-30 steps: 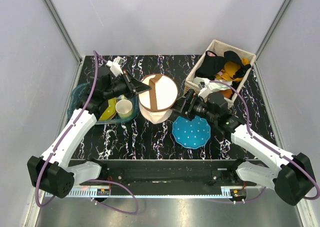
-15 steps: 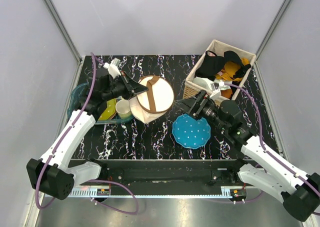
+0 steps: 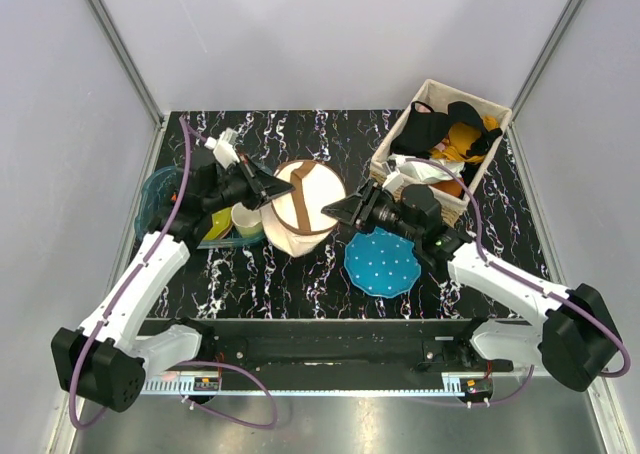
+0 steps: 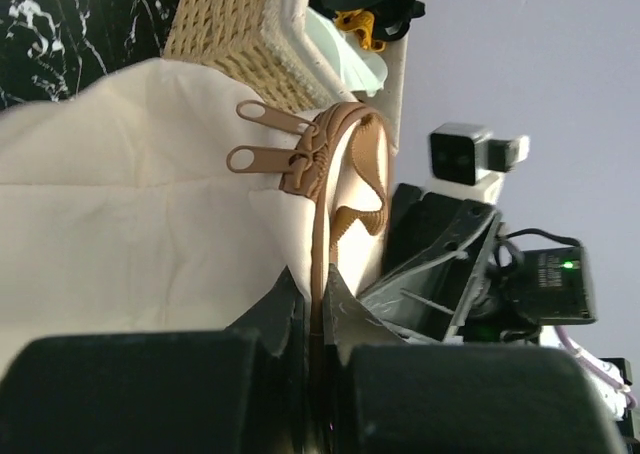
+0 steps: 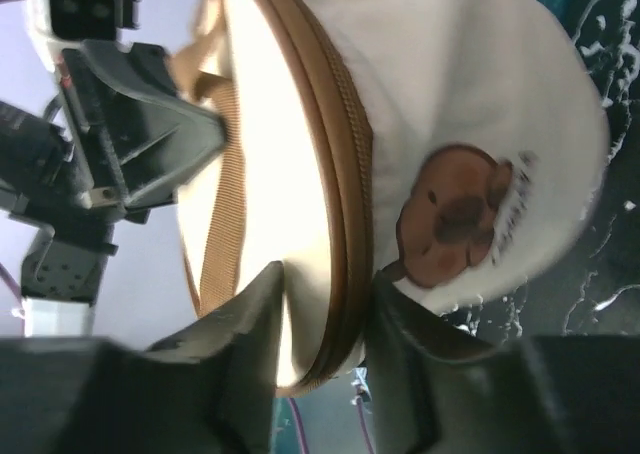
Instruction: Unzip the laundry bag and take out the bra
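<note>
The cream laundry bag is held up on its edge between both arms, its brown strap facing the camera. My left gripper is shut on the brown zip trim at the bag's left rim, and the trim runs straight between its jaws. Two zip pulls lie further along that trim, and the zip looks shut. My right gripper has its jaws pressed on the bag's right rim, one finger on the flat face and one on the side by a brown bear patch. The bra is out of view.
A wicker basket with black and mustard clothes stands at the back right, close behind the right arm. A blue white-dotted disc lies under the right wrist. A teal tray with a cup sits under the left arm.
The right gripper came back to the bag from the right and closed from wide open onto its right rim. The bag has shifted slightly left and tilted. The left grip is unchanged.
</note>
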Controlling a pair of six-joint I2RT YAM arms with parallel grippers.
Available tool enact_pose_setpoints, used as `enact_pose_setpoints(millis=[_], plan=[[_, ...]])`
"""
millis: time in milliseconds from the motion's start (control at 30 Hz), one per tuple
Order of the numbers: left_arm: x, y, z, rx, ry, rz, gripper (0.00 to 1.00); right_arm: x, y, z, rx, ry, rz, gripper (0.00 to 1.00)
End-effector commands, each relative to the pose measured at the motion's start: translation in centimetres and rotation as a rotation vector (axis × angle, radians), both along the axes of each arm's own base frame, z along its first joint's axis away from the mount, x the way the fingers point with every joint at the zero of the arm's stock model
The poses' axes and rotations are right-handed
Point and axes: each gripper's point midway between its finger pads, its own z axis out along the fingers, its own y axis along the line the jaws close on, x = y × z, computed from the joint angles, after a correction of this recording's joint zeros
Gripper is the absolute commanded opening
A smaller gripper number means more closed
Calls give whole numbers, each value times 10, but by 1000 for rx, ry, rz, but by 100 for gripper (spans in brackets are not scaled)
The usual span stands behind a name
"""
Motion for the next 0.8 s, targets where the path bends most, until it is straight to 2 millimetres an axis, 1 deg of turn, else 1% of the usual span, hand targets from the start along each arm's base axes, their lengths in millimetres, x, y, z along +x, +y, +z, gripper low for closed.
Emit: enact_pose_setpoints(millis=[0,33,67,100,133,167,200,233,267,300,333,400,433,467,500,567,600,633,700,767], plan=[[-7,2,11,-34,-73,-1,0,2,5,55,61,-162,17,0],[-8,5,12,-18,-86,12,15,3,3,43,-5,-162,21,0],[-10,10,3,24,-51,28,35,1,3,40,-36,-171,40,0],[-9,16,8,70,-82,41,53,0,4,43,-57,-193,64,0],[-7,23,6,111,-89,81,77,-9,6,34,-91,-182,140,0],[-12,28,0,147,-63,87,85,-10,4,31,-125,-228,185,0],[-12,32,2,176,-91,84,88,-15,6,38,-130,-257,238,0],[-15,36,0,198,-84,89,92,-31,7,30,-154,-273,363,0],[-16,40,3,209,-96,93,94,-36,6,29,-158,-284,423,0],[-15,45,10,230,-132,98,95,-41,7,39,-153,-315,475,0],[-18,47,12,242,-142,90,95,-55,3,26,-181,-285,569,0],[-19,49,20,283,-217,55,96,-66,3,27,-178,-301,645,0],[-26,44,20,285,-225,-1,96,-77,0,25,-163,-307,718,0],[-27,42,17,314,-255,-49,96,-81,0,28,-154,-314,747,0],[-36,31,17,288,-261,-141,96,-87,-1,29,-140,-315,784,0],[-42,23,11,273,-268,-232,95,-90,-2,28,-136,-322,817,0],[-45,18,6,256,-256,-273,95,-92,-3,29,-129,-320,833,0],[-55,9,10,204,-275,-354,95,-92,-2,27,-130,-317,843,0],[-64,2,4,176,-271,-420,94,-92,-1,28,-127,-320,852,0],[-67,-2,-1,170,-265,-458,92,-89,0,25,-128,-309,855,0]])
